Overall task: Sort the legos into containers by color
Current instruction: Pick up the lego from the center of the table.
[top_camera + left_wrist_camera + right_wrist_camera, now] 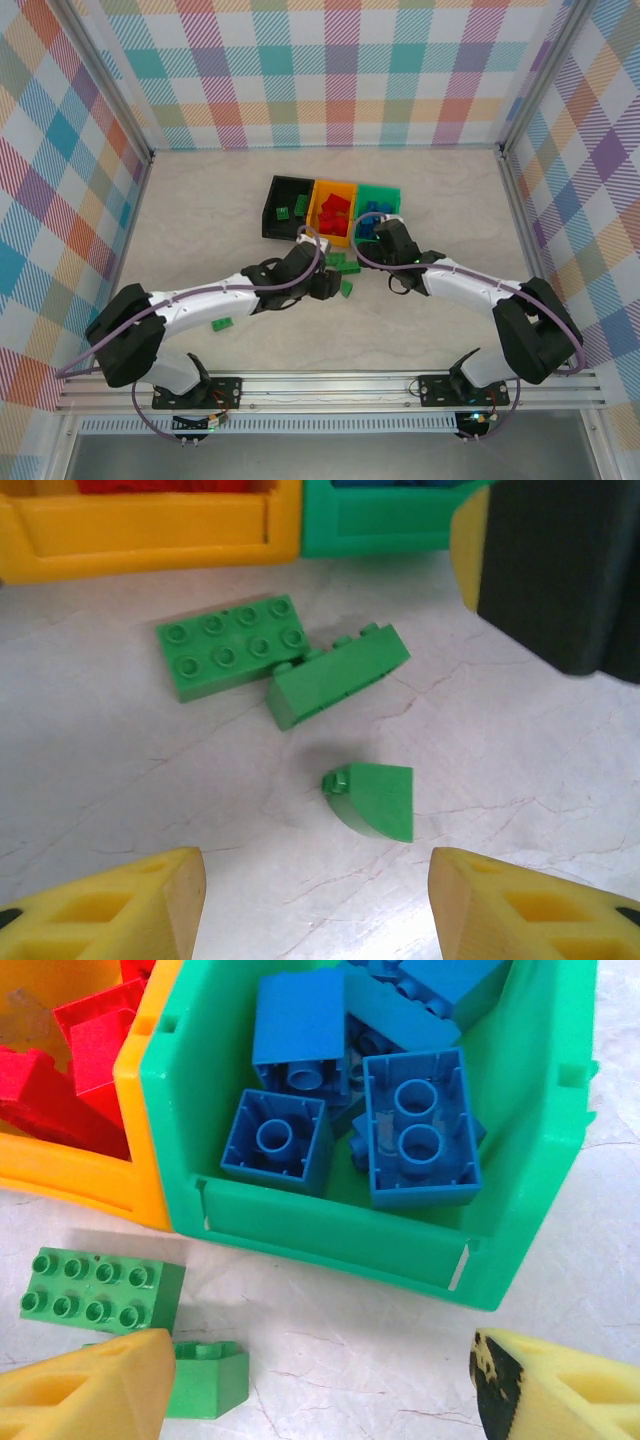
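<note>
Between the fingertips of the left gripper [315,880], nothing: jaws parted, empty, hovering low over the table [120,780]. Just ahead of the gap lies a small curved green brick [375,800], on its side, apart from the others. Beyond it, a flat eight-stud green brick [232,647] and a sloped green brick [338,675] touch each other, close to the front walls of the orange bin [150,530] and green bin [385,520]. The right gripper [320,1380] is also spread and carrying nothing, poised at the green bin's front lip, over blue bricks [420,1125] already inside. Red bricks [60,1070] sit in the orange bin. The black bin [285,205], leftmost in the row, holds a few green pieces, and a stray green brick [221,323] lies well back near the left arm. My reading is that green is the last colour to clear. Risks: the curved brick's rounded face may squirt out of a pinch or roll. A wide closing sweep could nudge the sloped brick. Both arms crowd the same patch, so a lift toward the black bin could clip the right arm. Matching green to the green bin would spoil the sort.
</note>
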Motion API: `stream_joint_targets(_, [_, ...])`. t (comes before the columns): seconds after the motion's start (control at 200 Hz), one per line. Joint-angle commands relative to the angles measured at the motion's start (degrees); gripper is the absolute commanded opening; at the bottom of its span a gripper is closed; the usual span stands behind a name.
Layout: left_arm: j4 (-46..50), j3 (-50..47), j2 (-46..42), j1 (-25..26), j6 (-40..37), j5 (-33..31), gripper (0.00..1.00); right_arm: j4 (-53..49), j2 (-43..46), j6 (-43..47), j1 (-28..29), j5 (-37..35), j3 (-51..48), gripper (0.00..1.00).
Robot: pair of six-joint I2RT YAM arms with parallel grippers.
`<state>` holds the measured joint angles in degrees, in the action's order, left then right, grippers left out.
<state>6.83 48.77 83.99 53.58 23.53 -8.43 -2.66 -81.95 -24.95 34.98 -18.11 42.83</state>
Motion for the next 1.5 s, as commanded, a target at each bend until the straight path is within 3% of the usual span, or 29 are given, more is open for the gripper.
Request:
stream_joint_targets(0.0, [-1.3,2.5,4.2,3.0,0.7,-2.4,0.60,-0.3,1.3,-1.4,-0.1,1.1,-1.0,0.78])
stream_joint_targets(0.245, [4.1,10.0,12.8,7.0,-1.4,-4.8,0.60,-0.1,1.8,-1.8,-0.8,1.3,-1.4,0.78])
stream_joint_targets(0.465, [8.0,12.4,15.6,7.3,-1.2,-8.5,0.59,-0.1,2.4,-1.8,-1.0,1.3,-1.7,0.78])
stream_joint_targets(0.765, [5.1,12.4,17.9,7.2,0.0,-7.4,0.58,-0.7,2.1,-2.0,-1.3,1.3,-1.4,0.78])
stream_joint_targets(1.005, [2.6,12.4,20.3,4.6,1.1,-2.4,0.57,-0.7,2.5,-2.1,-1.7,1.3,-1.8,0.78])
stream_joint_targets(1.495, [1.8,13.5,23.3,0.5,2.8,0.6,0.57,0.0,2.3,-2.5,-1.9,2.2,-2.0,0.78])
